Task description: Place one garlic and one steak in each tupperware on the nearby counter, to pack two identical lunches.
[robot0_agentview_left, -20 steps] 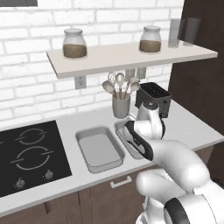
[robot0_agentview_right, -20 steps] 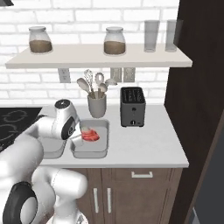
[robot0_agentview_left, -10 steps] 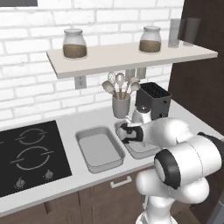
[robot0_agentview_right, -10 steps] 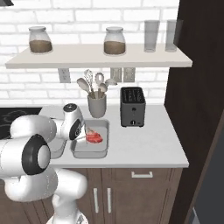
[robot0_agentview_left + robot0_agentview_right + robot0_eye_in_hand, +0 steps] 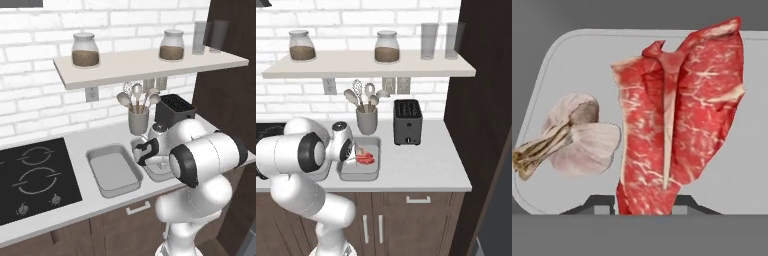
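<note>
Swung in over right tub (image 5: pixel 358 176), brought steak (image 5: pixel 677 115) down beside garlic (image 5: pixel 577 135). Gripper (image 5: pixel 644 205) still pinched on steak, lol. One lunch nearly packed, left tub (image 5: pixel 120 189) next probably.

We see the arm (image 5: pixel 200 160) folded forward, wrist bent downward. The gripper (image 5: pixel 644 205) points down, its fingertips (image 5: pixel 599 205) nearly closed, clamping a red slab.

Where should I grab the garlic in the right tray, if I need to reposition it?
Take the garlic across its plump bulb from above; it lies on its side, papery stem toward the tupperware wall. Keep the tool off the steak close beside it.
</note>
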